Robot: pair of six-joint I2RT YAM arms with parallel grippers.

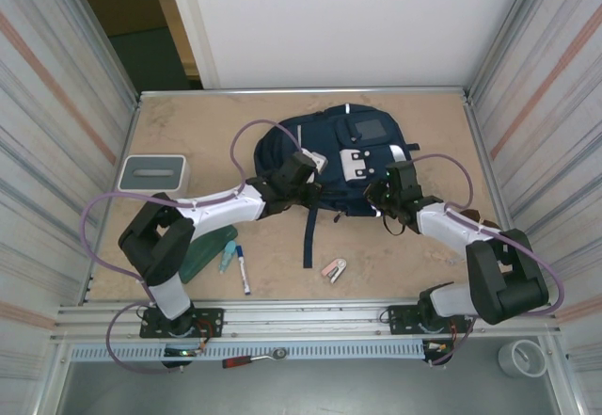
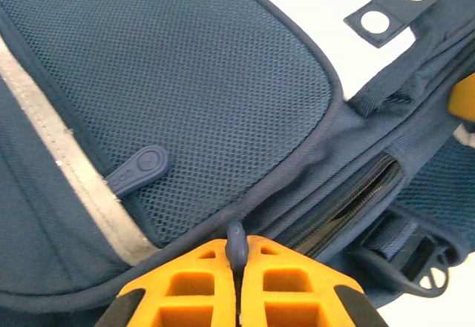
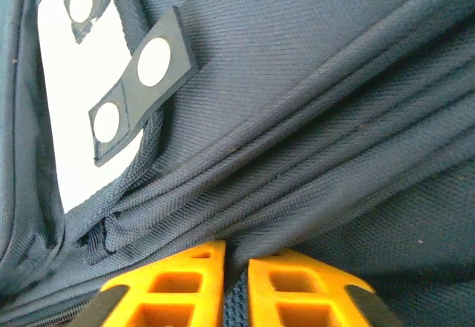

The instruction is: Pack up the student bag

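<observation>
The navy student bag [image 1: 339, 156] lies flat mid-table, white patch and stripes up. My left gripper [image 1: 299, 172] rests on its left side; in the left wrist view its orange fingers [image 2: 239, 256] are shut on a small blue zipper pull [image 2: 237, 242], beside a partly open zipper [image 2: 356, 197] and a mesh pocket [image 2: 171, 82]. My right gripper [image 1: 397, 189] sits at the bag's right edge; its orange fingers [image 3: 236, 268] pinch a fold of navy bag fabric [image 3: 297, 156] near the white patch [image 3: 74, 104].
A small grey-white box [image 1: 152, 172] stands at the left wall. A green pouch [image 1: 207, 253], a marker [image 1: 243, 269] and a small pink item [image 1: 334, 270] lie on the near table. A dark strap [image 1: 308, 236] trails from the bag toward me.
</observation>
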